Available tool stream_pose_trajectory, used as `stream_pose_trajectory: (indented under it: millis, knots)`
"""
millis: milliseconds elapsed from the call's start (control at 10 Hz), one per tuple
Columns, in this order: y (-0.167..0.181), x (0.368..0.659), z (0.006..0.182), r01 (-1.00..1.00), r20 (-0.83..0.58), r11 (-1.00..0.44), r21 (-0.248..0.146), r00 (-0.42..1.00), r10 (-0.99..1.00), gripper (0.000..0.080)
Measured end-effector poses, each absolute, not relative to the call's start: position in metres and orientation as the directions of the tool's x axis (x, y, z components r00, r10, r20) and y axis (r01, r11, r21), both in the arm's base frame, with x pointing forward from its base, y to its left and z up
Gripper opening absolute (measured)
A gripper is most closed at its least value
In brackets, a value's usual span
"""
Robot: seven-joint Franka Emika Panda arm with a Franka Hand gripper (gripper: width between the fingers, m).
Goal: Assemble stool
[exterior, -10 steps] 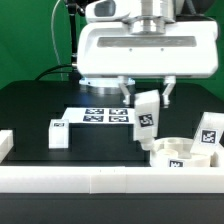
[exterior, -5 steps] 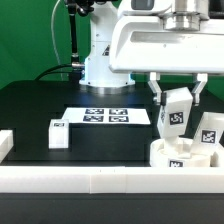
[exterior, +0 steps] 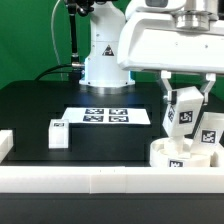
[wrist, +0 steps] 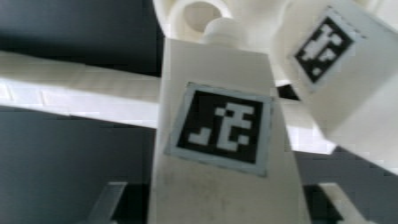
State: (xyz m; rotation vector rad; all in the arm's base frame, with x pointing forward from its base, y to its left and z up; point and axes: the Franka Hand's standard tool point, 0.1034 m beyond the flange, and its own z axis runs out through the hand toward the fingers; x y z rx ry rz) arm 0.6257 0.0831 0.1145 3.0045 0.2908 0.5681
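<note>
One leg (exterior: 181,112) is clamped between the gripper (exterior: 184,100) fingers, jaws pressed on its two side faces, tagged face toward the exterior camera. Over the last second the arm has carried it steadily toward the exterior view's right, from above the end of the marker board (exterior: 105,116) to a spot over the seat (exterior: 170,152). Height looks roughly unchanged, and the leg's lower end hangs just above the seat, apart from it. Judgement: transport is nearly finished, and what remains is lining up with a socket and lowering. A second leg (exterior: 210,130) stands tilted at the seat's side on the exterior view's right, just beside the held one. Whether it is fully seated cannot be told. A third leg (exterior: 58,132) lies on the black table (exterior: 30,110), well apart on the exterior view's left, so at least one fetch remains. Materials: all stool parts are smooth matte white plastic. The legs are short, blocky and flat-faced, each with a crisp black-and-white square tag. The wrist view shows the held leg (wrist: 222,120) tapering to a rounded end, with the second leg (wrist: 329,50) close alongside. The seat is a shallow disc with raised rims. The table surface is dull and dark. A long white rail (exterior: 100,180) runs along the front.
</note>
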Motion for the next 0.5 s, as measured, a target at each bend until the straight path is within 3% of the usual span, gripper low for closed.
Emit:
stream_pose_trajectory:
  millis: [200,500]
  knots:
    - [0.083,0.625,0.114,0.171,0.353,-0.980,0.103,0.915,0.196,0.0327]
    - [0.072,0.628,0.108,0.316,0.365,-0.931,0.182,0.858,0.362,0.0327]
